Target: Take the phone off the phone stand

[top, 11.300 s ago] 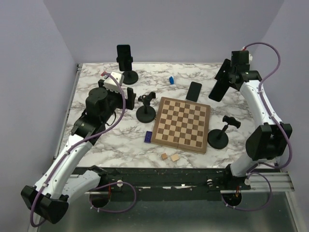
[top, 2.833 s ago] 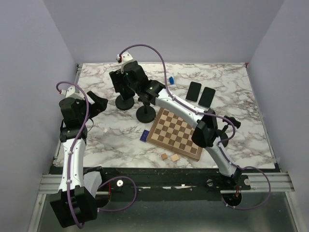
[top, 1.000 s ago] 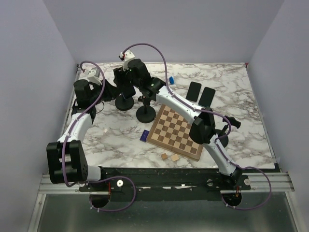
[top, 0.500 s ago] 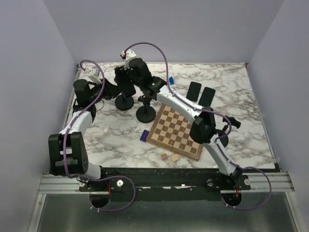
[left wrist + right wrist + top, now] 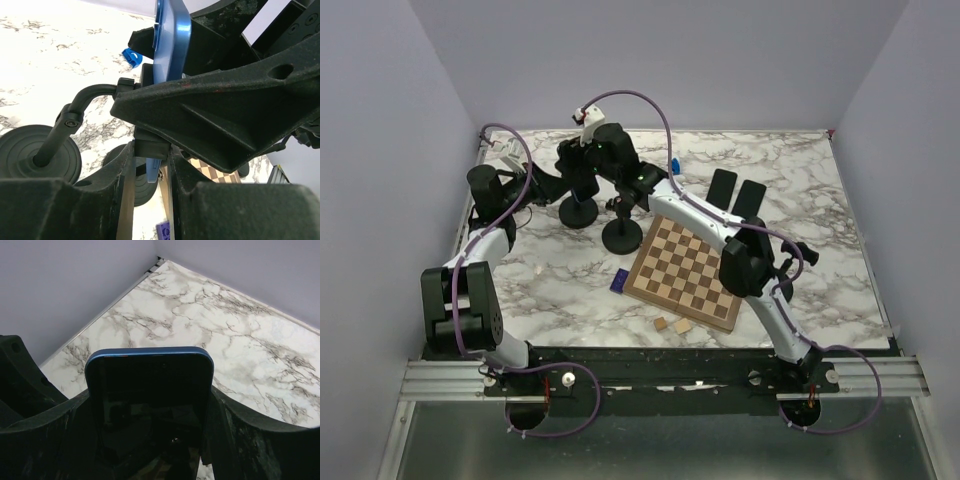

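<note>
Phone (image 5: 149, 375) appears still seated upright in the phone stand (image 5: 578, 212) at the far left of the table, not yet lifted out. Right gripper (image 5: 592, 165) keeps its fingers pressed against the phone's two side edges, as it did a second ago. Change noted: left gripper (image 5: 150, 152), which was drawn back near the table's left edge under three seconds ago, has come in. It now sits closed to a narrow gap on the stand's holder below the phone. Assessment: stand is braced, and pulling the phone free appears to be next.
</note>
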`<state>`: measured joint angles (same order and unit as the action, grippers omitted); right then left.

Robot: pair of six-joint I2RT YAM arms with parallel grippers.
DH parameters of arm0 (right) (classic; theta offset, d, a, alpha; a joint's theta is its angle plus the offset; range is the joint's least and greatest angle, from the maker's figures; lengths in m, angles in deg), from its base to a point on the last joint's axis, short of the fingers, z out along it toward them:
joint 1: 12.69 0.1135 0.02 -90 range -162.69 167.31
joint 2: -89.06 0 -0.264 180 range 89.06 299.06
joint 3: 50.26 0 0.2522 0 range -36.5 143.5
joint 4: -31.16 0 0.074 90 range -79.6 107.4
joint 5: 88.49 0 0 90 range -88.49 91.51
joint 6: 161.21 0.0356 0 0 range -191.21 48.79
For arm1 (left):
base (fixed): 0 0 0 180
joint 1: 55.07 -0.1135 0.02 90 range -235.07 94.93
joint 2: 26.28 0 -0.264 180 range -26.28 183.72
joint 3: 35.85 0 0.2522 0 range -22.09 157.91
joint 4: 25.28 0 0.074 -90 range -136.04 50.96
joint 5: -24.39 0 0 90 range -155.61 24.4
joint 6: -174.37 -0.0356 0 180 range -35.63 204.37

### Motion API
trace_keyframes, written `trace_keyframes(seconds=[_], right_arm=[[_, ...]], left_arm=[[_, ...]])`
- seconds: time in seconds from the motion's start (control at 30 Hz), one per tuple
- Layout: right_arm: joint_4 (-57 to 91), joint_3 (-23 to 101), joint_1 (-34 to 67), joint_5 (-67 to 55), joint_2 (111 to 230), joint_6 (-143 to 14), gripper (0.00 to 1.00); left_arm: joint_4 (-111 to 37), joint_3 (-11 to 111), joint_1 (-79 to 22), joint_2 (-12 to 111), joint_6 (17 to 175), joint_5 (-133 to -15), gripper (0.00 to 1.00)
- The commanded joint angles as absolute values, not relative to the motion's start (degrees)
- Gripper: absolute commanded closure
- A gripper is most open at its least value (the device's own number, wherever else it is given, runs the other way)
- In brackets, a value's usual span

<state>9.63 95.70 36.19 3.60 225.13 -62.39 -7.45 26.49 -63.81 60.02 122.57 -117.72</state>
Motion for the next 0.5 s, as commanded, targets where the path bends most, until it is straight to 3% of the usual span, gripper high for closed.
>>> trace_keyframes(seconds=[0.0,0.23,0.47], right_arm=[[14.26,87.85,35.77,-5.90,220.45,-61.34,1.00],[24.91,79.21,31.25,-14.92,216.06,-55.85,1.00],[24.96,81.68,29.57,-27.75,217.95,-55.52,0.99]], left_arm=[[-8.21,27.99,-65.21,61.62,122.36,-118.86,1.00],[-9.78,27.85,-66.67,62.41,122.13,-119.53,1.00],[-11.88,28.68,-66.77,62.94,121.14,-120.70,1.00]])
